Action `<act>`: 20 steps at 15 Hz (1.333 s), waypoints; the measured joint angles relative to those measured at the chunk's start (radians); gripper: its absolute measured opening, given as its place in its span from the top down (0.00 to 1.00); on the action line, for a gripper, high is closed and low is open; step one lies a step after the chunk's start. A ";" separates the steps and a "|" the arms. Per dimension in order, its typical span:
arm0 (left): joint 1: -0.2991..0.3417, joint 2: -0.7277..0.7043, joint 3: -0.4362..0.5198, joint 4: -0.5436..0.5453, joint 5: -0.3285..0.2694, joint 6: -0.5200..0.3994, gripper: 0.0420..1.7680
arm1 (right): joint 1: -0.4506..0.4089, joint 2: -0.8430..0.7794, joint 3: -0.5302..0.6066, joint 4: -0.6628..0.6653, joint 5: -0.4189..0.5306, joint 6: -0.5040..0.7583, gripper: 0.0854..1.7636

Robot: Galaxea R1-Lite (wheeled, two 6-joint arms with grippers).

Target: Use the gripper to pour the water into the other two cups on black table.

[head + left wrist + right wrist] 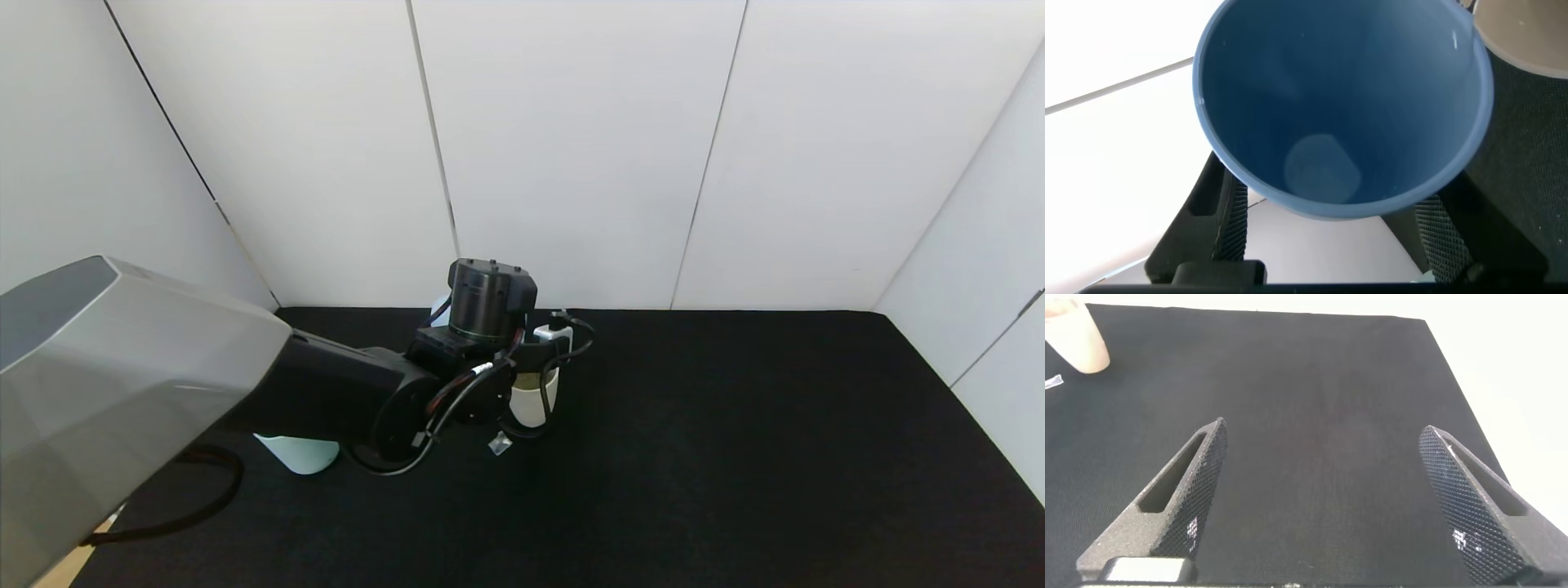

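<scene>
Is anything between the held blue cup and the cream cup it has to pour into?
Nothing visible. The left gripper holds the light blue cup tilted right beside the cream cup, whose rim lies open.

From my head camera the left arm (343,400) hides most of the teal cup (300,454) and the light blue tumbler (442,309). I can't see any water inside the tumbler on the left wrist feed. The cream cup (1523,37) is cut off at that frame's corner.
</scene>
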 joint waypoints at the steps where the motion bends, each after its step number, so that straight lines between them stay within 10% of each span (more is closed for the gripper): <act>1: 0.000 0.000 0.001 0.000 0.000 0.000 0.35 | 0.000 0.000 0.000 0.000 0.000 0.000 0.03; 9: 0.005 -0.020 0.050 -0.050 -0.008 -0.065 0.35 | 0.000 0.000 0.000 0.000 0.000 0.000 0.03; 20: 0.074 -0.115 0.159 -0.046 -0.103 -0.433 0.35 | 0.000 0.000 0.000 -0.001 0.000 0.000 0.03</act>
